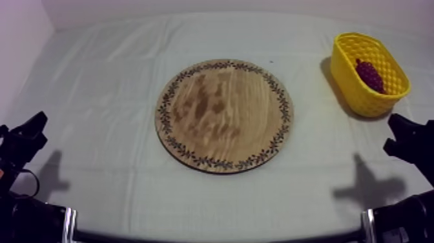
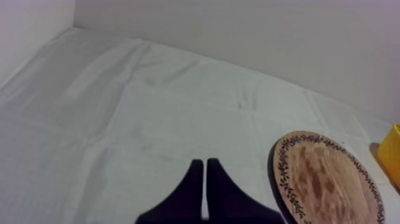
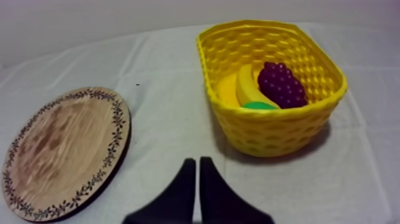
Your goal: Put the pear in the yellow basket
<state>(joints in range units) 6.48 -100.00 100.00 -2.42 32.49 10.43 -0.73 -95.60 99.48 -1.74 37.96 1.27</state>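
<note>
Creased grey-white cloth [image 1: 116,97] covers the table. At its middle lies the round wooden board [image 1: 224,115], its grain streaked and its rim ringed with a dark leaf pattern. To the right stands the yellow basket [image 3: 274,131], walled in honeycomb weave. Inside it, knobbly purple grapes [image 3: 281,84] sit beside a smooth banana [image 3: 244,83]. The pear [image 3: 259,106] is a green sliver between them, mostly hidden by the wall. The left gripper [image 2: 205,164] and right gripper [image 3: 197,161] are clenched on nothing.

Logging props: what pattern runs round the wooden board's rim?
The wooden board has a dark leafy vine ring; top view shows it best.
</note>
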